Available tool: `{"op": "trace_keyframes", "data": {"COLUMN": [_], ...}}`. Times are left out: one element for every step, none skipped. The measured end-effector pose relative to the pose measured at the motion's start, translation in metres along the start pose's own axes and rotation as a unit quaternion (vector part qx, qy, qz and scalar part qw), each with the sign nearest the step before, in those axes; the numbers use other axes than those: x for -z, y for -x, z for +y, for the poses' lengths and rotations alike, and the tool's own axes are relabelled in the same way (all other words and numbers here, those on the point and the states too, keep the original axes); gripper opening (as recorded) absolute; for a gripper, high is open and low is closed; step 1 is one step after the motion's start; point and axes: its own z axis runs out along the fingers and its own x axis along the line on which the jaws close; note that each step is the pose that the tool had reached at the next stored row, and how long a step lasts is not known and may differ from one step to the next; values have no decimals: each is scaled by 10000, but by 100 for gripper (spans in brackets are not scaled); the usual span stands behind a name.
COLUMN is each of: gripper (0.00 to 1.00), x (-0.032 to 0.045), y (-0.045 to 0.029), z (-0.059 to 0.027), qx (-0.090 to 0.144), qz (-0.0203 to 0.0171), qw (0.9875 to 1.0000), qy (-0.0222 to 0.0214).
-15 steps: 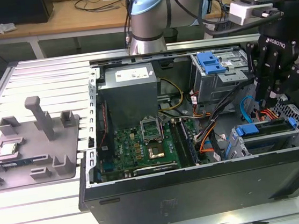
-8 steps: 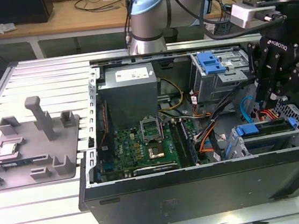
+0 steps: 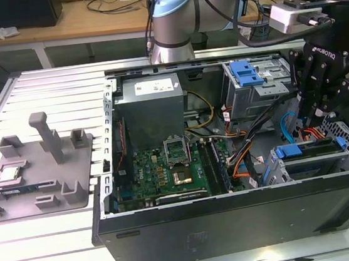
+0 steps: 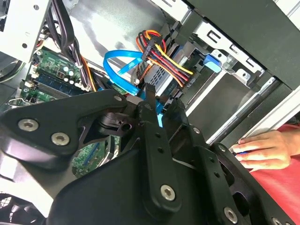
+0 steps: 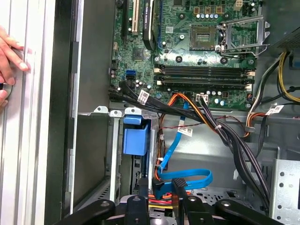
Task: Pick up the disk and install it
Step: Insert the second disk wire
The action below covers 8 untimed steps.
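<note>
The disk (image 3: 309,148) sits on edge in the lower drive cage at the front corner of the open computer case, on the exterior view's right, its blue carrier frame on top. In the first wrist view its blue frame (image 5: 136,140) shows between the cage's metal walls. My gripper (image 3: 317,120) hangs just above the disk's rear end, where a blue data cable (image 5: 187,177) and a red-yellow-black power bundle (image 4: 161,56) meet it. The black fingers (image 5: 180,187) stand apart with only cables seen behind the gap. My gripper (image 4: 162,101) (image 5: 160,185) holds nothing.
A person's hand (image 4: 262,150) (image 5: 9,51) rests on the table beside the case. The motherboard (image 3: 166,169), power supply (image 3: 152,104) and an upper cage with a blue latch (image 3: 246,72) fill the case. A grey fixture tray (image 3: 75,198) lies left.
</note>
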Motion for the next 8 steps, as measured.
{"op": "trace_keyframes", "data": {"gripper": [33, 33, 33, 33, 33, 33, 33, 32], "x": [0, -1, -2, -2, -3, -3, -4, -4], "y": [-4, -7, -11, -15, -17, -20, -22, -23], "z": [0, 1, 1, 1, 1, 2, 2, 2], "qx": [0, 0, 0, 0, 0, 0, 0, 0], "qz": [-5, -16, -31, -47, -59, -69, -81, -90], "qw": [10000, 10000, 10000, 10000, 10000, 10000, 10000, 10000], "qy": [0, -1, -2, -4, -4, -5, -6, -7]}}
